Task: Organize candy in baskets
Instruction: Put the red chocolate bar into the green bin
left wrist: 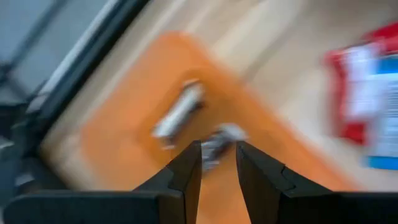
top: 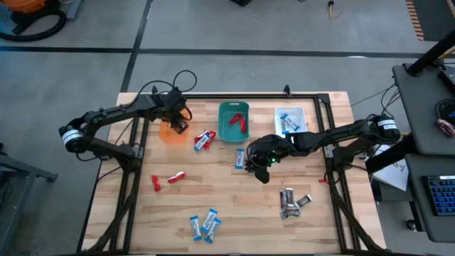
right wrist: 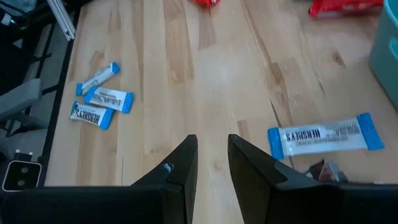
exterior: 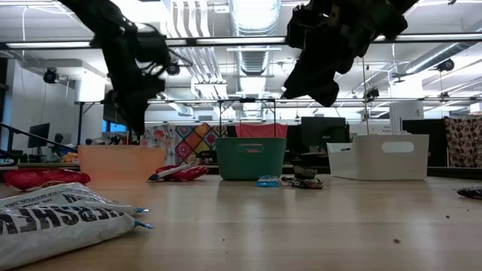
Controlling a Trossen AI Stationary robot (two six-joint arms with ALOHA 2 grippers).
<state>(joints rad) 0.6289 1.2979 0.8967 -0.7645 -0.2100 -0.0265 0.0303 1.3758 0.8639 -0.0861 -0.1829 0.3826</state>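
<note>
Left wrist view: orange basket (left wrist: pixel 124 143), silver candies (left wrist: pixel 179 112).

Baskets: 3 in total. One orange basket (top: pixel 170 131), one teal basket (top: pixel 233 121), one whitish basket (top: pixel 290 119).

Loose on the table (top: pixel 234 213):
- red candies (top: pixel 167 179): at least 3
- blue-and-white candies (top: pixel 205 224): 3 in the near cluster
- silver-grey candies (top: pixel 293 202): about 5, overlapping, count uncertain

Inside the orange basket: 2 silver-grey bars (left wrist: pixel 180 112).

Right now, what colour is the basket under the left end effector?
Orange. The basket under the left end effector shows best in the left wrist view.
</note>
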